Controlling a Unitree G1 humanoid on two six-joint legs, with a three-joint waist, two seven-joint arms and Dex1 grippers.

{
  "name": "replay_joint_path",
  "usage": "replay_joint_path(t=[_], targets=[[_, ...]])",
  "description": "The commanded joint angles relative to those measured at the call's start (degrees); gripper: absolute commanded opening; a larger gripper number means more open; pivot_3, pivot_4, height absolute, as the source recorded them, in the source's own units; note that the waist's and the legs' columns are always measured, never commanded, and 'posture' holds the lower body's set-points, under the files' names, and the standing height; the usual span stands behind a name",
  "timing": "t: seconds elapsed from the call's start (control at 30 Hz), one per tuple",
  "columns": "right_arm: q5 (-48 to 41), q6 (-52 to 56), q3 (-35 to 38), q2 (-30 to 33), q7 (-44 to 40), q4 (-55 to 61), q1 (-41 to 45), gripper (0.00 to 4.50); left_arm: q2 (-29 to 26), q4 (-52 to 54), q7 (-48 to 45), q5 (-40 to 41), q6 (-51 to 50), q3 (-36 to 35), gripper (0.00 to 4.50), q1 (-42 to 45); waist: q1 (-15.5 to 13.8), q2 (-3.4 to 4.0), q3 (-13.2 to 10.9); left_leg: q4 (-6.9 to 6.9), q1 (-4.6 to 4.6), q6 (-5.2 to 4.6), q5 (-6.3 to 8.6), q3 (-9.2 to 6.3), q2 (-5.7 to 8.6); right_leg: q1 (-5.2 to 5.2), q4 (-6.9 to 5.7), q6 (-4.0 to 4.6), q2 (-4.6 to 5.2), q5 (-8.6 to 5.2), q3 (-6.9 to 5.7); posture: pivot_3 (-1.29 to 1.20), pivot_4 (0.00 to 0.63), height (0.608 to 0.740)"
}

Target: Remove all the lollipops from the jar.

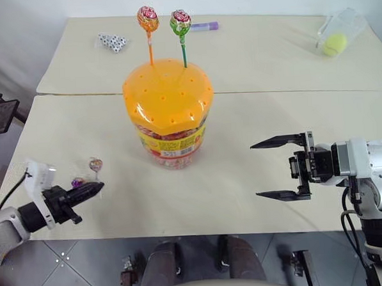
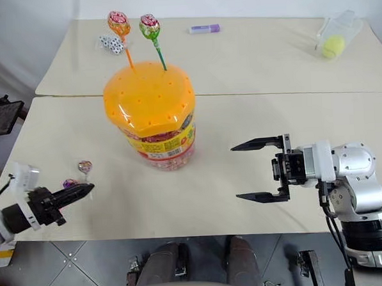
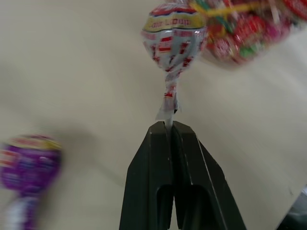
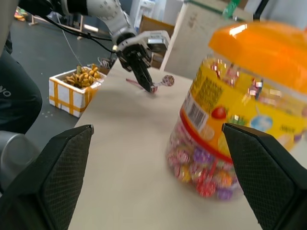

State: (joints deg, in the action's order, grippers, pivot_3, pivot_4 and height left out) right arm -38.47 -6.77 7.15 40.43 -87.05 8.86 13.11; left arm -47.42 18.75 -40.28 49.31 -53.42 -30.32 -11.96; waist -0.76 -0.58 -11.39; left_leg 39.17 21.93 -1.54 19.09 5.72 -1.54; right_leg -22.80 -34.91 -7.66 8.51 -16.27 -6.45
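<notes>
Lollipops: two (image 1: 164, 21) stuck in the jar (image 1: 169, 112); left tool (image 1: 94, 188) pinches one (image 3: 173, 38), another (image 3: 28, 160) lies beside; right tool (image 1: 277, 167) gapes.

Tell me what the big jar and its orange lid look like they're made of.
The jar looks like clear, glossy plastic: wrapped candies show through its wall. The lid looks like opaque orange plastic, smooth with a slight sheen, moulded in a dome dotted with holes.
</notes>
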Motion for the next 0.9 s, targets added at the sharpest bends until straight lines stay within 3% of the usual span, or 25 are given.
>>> replay_joint_path(t=[0.03, 0.17, 0.3, 0.43, 0.53, 0.67, 0.9], targets=[[-1.3, -0.1, 1.9, 1.1, -1.1, 1.6, -1.2, 4.5, -0.9, 1.2, 1.9, -1.7, -1.6, 0.6, 0.49, -0.9, 0.2, 0.0, 0.0, 0.0, 0.0, 0.03, 0.01, 0.0, -0.03, -0.01, -0.03, 0.02, -0.02, -0.01, -0.02, 0.0, 0.15, 0.74], [-2.2, 1.3, 3.0, 0.4, 2.5, 3.6, -2.4, 4.5, -3.4, -0.9, -0.9, -5.0, 1.1, 1.3, 1.55, -0.9, 0.7, 0.02, 0.0, -0.01, -0.03, 0.08, 0.03, 0.04, -0.05, -0.03, -0.07, 0.07, -0.05, -0.03, -0.06, 0.0, 0.15, 0.74], [-5.7, 4.8, 6.5, -1.6, 11.6, 8.8, -4.8, 4.5, -4.3, -5.5, -8.2, -6.3, 11.8, -1.6, 2.75, 5.2, 0.7, 0.06, 0.0, -0.03, -0.04, 0.1, 0.04, 0.09, -0.08, -0.07, -0.07, 0.14, -0.07, -0.07, -0.09, 0.0, 0.15, 0.74], [-9.7, 9.0, 11.4, -4.1, 24.2, 14.5, -5.6, 4.5, -4.3, -12.2, -14.8, 5.2, 10.4, -7.3, 2.75, 18.3, 0.4, 0.05, 0.0, 0.01, 0.03, 0.13, 0.02, 0.07, -0.08, -0.11, -0.09, 0.15, -0.05, -0.08, -0.13, 0.0, 0.15, 0.74], [-11.3, 10.8, 14.1, -5.2, 30.8, 17.5, -6.0, 4.5, -4.0, -15.4, -17.4, 10.0, 8.4, -5.6, 2.75, 29.1, 0.4, 0.05, 0.0, 0.01, 0.03, 0.11, 0.02, 0.08, -0.04, -0.11, -0.16, 0.1, -0.02, -0.05, -0.14, 0.0, 0.15, 0.74], [-11.9, 11.7, 16.1, -6.0, 35.3, 19.6, -6.9, 4.5, 0.7, -23.0, -16.7, 4.0, 13.8, 5.3, 2.75, 49.7, -0.7, 0.01, 0.0, 0.07, 0.05, 0.1, -0.01, 0.07, 0.0, -0.11, -0.2, 0.09, -0.13, -0.04, -0.22, 0.0, 0.15, 0.74], [-12.2, 12.6, 15.8, -6.3, 36.8, 21.8, -8.6, 4.5, 5.4, -34.5, -22.6, -7.0, 18.3, 19.6, 2.75, 67.0, -0.2, -0.01, 0.0, 0.1, 0.11, 0.01, -0.05, 0.62, 0.36, -0.11, -0.11, -0.02, -0.19, 0.01, -0.14, 0.0, 0.15, 0.74]])
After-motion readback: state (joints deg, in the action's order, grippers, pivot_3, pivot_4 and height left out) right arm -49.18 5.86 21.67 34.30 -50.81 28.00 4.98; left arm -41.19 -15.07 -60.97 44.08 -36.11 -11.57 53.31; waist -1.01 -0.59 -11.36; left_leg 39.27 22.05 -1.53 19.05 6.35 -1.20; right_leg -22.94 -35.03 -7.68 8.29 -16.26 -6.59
